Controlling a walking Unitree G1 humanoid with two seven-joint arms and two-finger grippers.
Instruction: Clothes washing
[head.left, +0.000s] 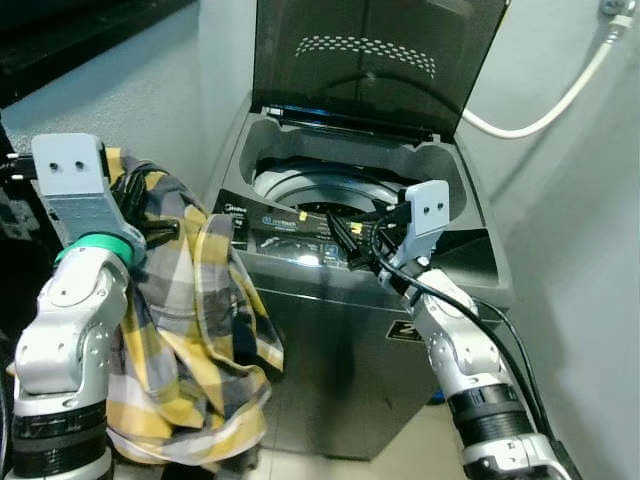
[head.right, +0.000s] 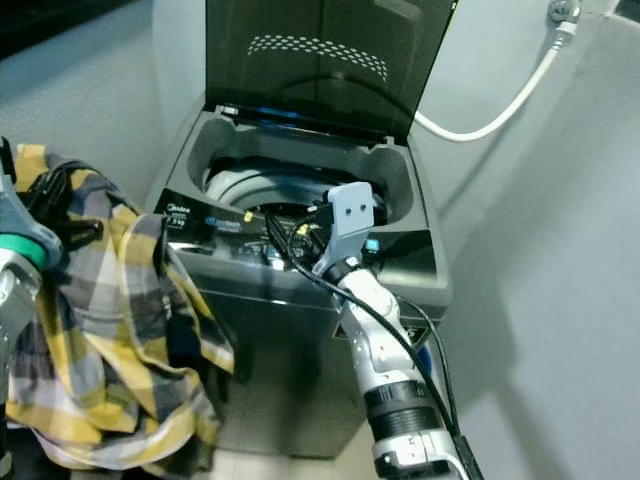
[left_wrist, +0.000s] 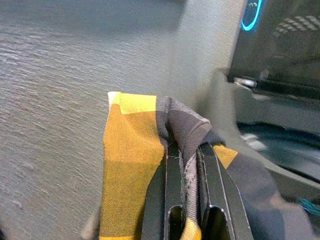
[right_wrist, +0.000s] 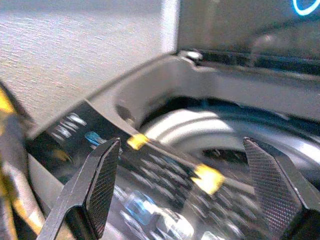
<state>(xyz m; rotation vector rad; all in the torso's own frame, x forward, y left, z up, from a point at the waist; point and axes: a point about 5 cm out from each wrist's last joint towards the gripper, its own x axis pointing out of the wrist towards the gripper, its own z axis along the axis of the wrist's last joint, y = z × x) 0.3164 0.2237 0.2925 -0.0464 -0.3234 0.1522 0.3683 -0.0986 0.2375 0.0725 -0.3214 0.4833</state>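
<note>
Overhead, one top-loading washing machine (head.left: 350, 260) with lid (head.left: 370, 60) raised, one plaid shirt (head.left: 190, 330) hanging at left, left gripper (left_wrist: 189, 200) clenched on its fold, right gripper (right_wrist: 195, 175) spread wide above the machine's near rim, drum (right_wrist: 210, 130) beyond.

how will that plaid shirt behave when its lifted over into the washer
Probably floppy: the shirt hangs in loose folds from the left gripper, which pinches a single bunched fold. Its long tail may drag on the washer front, so it likely needs a high lift. It looks light, but with so small a pinch it might slip.
</note>
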